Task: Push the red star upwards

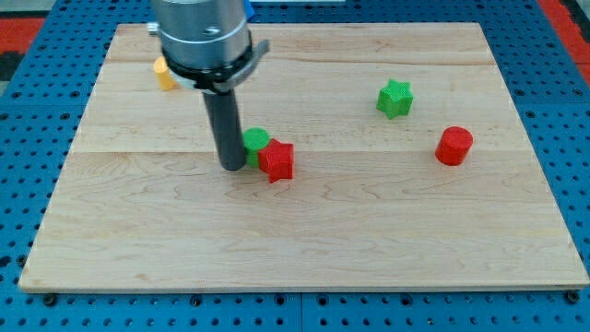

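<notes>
your tip (232,168) sits on the desk (304,249), touching or nearly touching the green block (255,142), whose round shape you can make out though the rod hides part of it. the red star (277,160) is just to the view's right of your tip, pressed against that green block, which lies just above and left of it. there is no gripper on this arm, only the rod, so nothing is held.

you are beside the star, not below it, so a push from here would likely send it sideways. to move it toward the view's top, you probably need to come round to its lower side. judge the green block a nuisance: it sits partly in the star's upward path and may get carried along.

well off to your tip's right are a green star (395,98) and a red block (454,146); a yellow block (164,74) lies up and left, half hidden behind the arm.
</notes>
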`<state>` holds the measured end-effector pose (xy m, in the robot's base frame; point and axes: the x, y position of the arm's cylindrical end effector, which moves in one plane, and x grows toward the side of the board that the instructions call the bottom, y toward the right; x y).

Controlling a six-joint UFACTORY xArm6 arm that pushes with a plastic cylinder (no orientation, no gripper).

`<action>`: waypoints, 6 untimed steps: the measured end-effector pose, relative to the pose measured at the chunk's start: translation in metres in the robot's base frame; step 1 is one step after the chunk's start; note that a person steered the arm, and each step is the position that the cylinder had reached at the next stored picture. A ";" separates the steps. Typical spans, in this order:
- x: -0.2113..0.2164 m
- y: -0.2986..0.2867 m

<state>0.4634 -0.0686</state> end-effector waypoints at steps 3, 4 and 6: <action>0.075 0.044; 0.026 0.043; -0.002 0.050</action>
